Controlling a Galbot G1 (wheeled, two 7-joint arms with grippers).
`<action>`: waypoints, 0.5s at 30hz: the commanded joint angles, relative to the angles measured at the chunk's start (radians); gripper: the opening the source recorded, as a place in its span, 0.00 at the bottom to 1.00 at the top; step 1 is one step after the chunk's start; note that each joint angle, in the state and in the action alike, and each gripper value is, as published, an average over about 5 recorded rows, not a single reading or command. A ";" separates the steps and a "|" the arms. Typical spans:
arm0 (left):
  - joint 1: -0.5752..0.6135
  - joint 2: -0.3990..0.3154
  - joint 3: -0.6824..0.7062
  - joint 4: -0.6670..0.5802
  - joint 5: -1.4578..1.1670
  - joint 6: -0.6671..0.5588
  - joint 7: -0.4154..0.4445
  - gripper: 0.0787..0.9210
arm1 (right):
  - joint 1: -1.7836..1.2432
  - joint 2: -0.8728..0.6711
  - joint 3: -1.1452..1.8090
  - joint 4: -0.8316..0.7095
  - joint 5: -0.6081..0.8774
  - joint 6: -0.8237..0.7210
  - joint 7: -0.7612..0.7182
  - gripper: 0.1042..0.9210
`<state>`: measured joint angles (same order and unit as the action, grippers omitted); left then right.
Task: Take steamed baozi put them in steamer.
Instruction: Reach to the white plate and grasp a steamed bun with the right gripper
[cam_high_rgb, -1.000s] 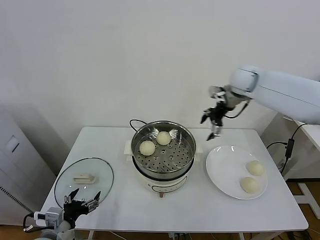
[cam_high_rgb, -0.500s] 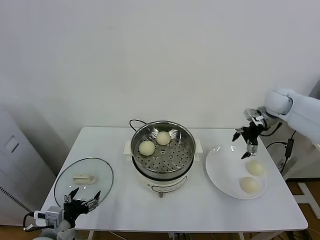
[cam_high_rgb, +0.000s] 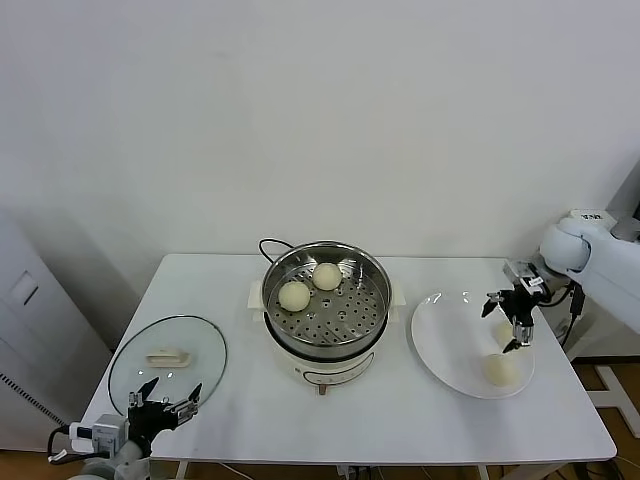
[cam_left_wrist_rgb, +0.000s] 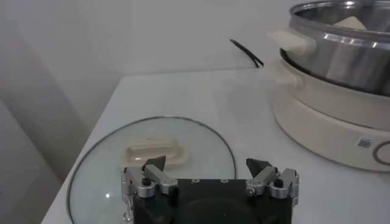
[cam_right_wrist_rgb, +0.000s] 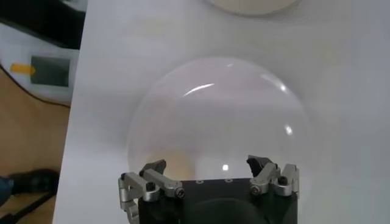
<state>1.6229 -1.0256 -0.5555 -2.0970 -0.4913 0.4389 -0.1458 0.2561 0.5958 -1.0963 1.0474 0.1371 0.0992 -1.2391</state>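
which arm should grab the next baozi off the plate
Right. The right gripper hangs open over the plate, beside the baozi. The left gripper sits at the table's near left edge by the lid.

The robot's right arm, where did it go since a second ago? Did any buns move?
The right gripper swung across and down toward the white plate, open, now over the far bun there and hiding it. It grabbed nothing. The two baozi in the steamer, the near plate bun, the glass lid and the left gripper stayed put.
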 joint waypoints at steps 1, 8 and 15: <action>-0.002 0.000 0.004 0.003 0.002 -0.001 0.001 0.88 | -0.140 -0.015 0.112 -0.016 -0.074 0.028 0.010 0.88; -0.002 0.001 0.004 0.003 0.005 0.000 0.000 0.88 | -0.204 -0.003 0.185 -0.035 -0.129 0.039 0.012 0.88; -0.001 0.000 0.006 0.006 0.012 0.000 0.001 0.88 | -0.250 0.006 0.227 -0.045 -0.167 0.043 0.013 0.88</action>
<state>1.6222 -1.0261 -0.5507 -2.0926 -0.4825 0.4388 -0.1454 0.0826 0.6030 -0.9411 1.0128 0.0237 0.1343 -1.2291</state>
